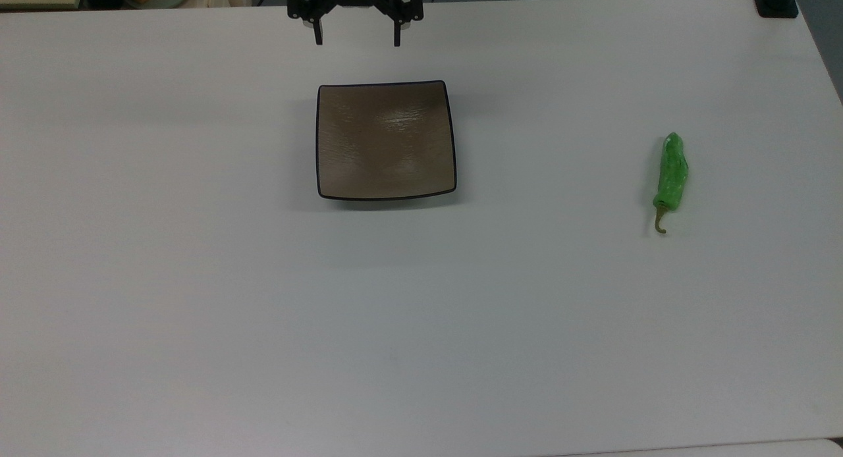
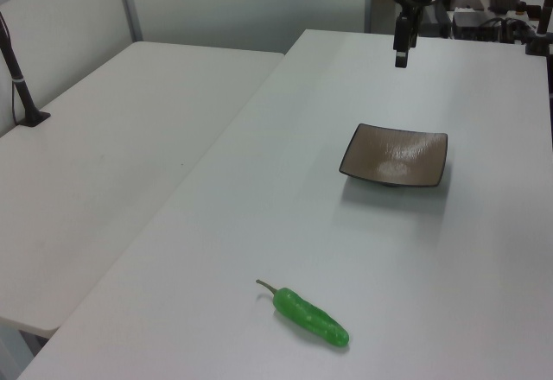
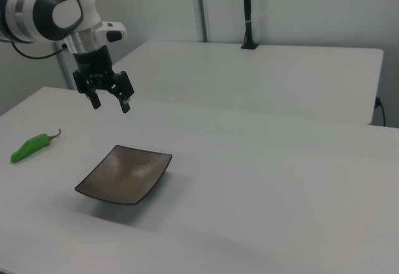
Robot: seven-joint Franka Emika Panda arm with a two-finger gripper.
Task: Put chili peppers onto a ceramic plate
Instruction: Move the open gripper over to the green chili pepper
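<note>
Green chili pepper point(image 1: 671, 172) lay on white table point(image 1: 197, 279), well apart from bare ceramic plate point(image 1: 385, 141). Gripper point(image 1: 357, 41) hung above table beyond plate, fingers wide, holding nothing.

Setting: robotics lab or test room, office-like.

- Work surface: large plain white table point(image 1: 197, 279), matte, bare apart from two props placed on it. A second white table point(image 3: 262, 75) of the same kind stands alongside, separated by a narrow gap.
- Walls: pale grey partition panels point(image 2: 60, 17) with metal uprights.
- Fixtures: black pole point(image 3: 247, 12) on a clamp base at the second table's far edge; black clamp point(image 1: 777, 2) at the table corner in the top view.
- Equipment: white and grey robot arm point(image 3: 53, 15) above the table; cluttered electronics and cables point(image 2: 484, 13) beyond the far edge in the left view.
</note>
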